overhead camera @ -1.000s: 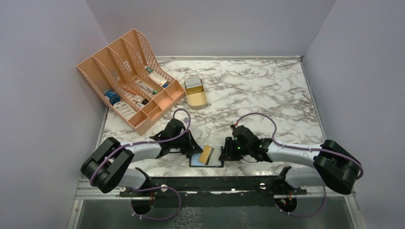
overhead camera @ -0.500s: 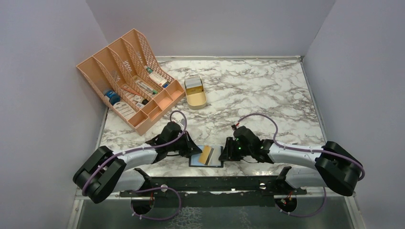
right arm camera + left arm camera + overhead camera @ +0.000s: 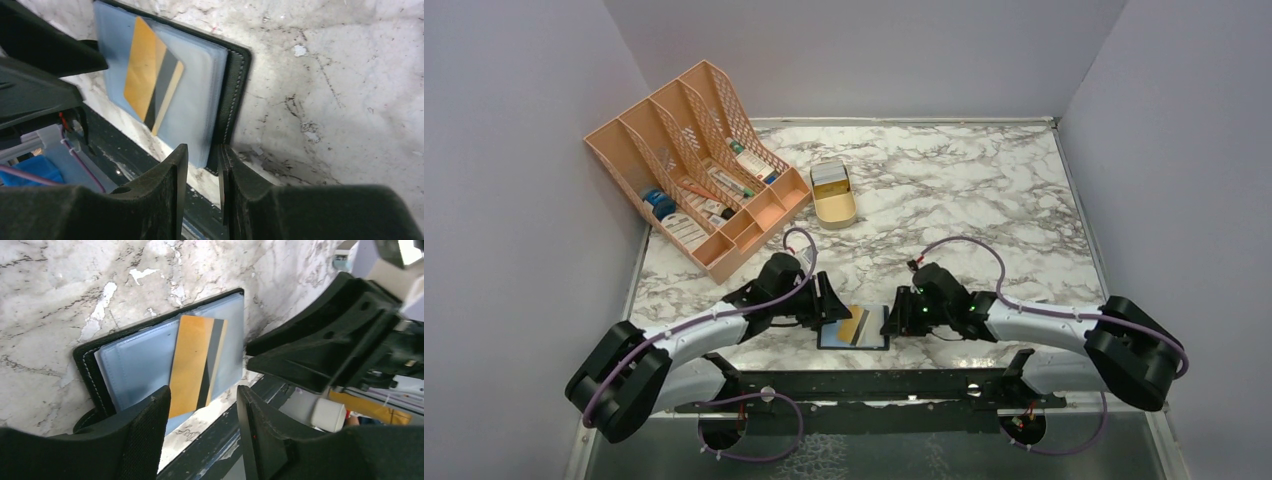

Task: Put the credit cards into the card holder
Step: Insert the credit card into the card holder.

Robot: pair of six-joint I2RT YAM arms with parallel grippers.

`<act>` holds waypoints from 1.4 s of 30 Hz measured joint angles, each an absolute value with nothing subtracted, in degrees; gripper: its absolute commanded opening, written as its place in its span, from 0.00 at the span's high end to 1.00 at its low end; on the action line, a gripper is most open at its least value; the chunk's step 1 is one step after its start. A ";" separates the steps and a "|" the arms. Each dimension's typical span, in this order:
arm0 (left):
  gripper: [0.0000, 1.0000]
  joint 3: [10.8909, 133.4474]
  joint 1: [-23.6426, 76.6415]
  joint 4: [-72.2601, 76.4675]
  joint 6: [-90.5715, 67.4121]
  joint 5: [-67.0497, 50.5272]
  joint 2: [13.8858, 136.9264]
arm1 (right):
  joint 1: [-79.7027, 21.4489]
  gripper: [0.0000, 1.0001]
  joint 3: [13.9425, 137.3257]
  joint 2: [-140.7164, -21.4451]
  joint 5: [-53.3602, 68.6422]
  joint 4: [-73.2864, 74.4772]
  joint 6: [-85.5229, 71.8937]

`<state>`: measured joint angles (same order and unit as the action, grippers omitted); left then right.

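The left gripper (image 3: pixel 202 402) is spread around the gold credit card (image 3: pixel 192 365), which lies slantwise on the open card holder (image 3: pixel 90 360); the right gripper (image 3: pixel 203 155) is partly open at its edge on the marble surface (image 3: pixel 50 290)

From above, the black-and-white left arm (image 3: pixel 694 330) reached low from its base at 7 o'clock, its forearm running toward 3 o'clock. The black two-finger left gripper (image 3: pixel 832 312) pointed the same way. Its padded fingers (image 3: pixel 145 440) stood well apart with nothing pinched between them.

The matching black-and-white right arm (image 3: pixel 1044 325) mirrored it from 5 o'clock, its forearm lying toward 9 o'clock. The black right gripper (image 3: pixel 892 318) faced the left one, tips near but apart. Its fingers (image 3: pixel 160 195) left only a narrow slit between them; whether they clamped anything could not be told.
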<state>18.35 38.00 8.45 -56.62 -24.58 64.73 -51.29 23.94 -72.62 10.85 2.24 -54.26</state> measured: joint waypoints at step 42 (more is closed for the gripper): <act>0.44 18.13 35.31 11.97 -52.21 -28.47 70.39 | -51.22 0.77 39.11 -89.52 9.67 1.39 -50.52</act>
<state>18.13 35.31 11.97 -52.21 -28.47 70.39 -51.22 39.11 -89.52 9.67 1.39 -50.52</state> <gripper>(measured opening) 0.586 0.231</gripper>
